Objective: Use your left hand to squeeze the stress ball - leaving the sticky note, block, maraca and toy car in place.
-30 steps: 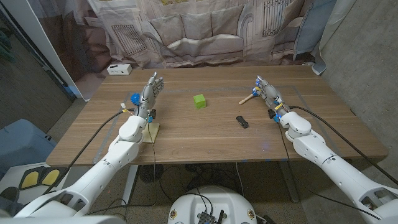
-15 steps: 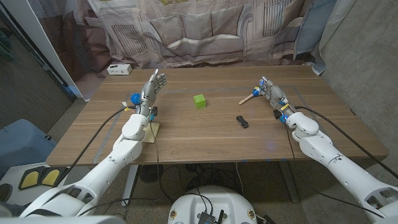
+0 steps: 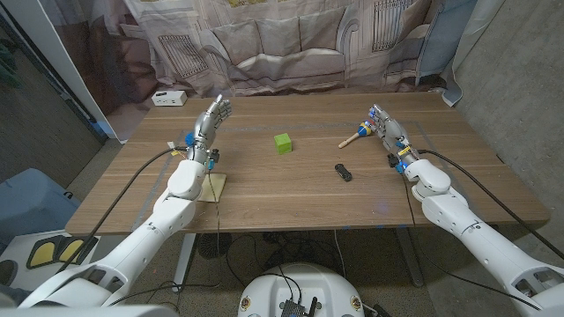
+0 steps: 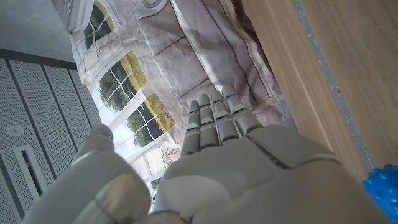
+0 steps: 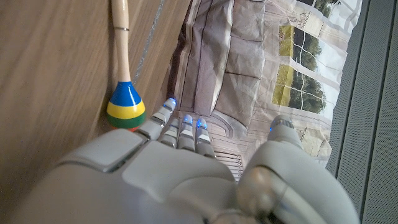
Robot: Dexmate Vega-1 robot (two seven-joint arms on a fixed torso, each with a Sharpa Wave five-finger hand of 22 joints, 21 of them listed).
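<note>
Stress ball (image 3: 189,137): blue, bumpy-looking, near the table's (image 3: 291,189) left edge and mostly hidden behind the left hand (image 3: 211,121). It is probably soft, light and springy, best wrapped around its middle. That hand hangs above it, fingers apart, holding nothing. A pale yellow sticky note (image 3: 212,187) lies flat toward the front edge; a green block (image 3: 282,143) sits mid-table. Beyond a small dark toy car (image 3: 344,172), the empty right hand (image 3: 385,130) stands with fingers extended beside the wooden, striped maraca (image 3: 356,136).

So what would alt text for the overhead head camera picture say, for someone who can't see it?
Two white robot arms reach over a wooden table: the left hand is raised, fingers apart, beside a blue stress ball, the right hand near a wooden maraca. Between them sit a green block and small black toy car.
</note>
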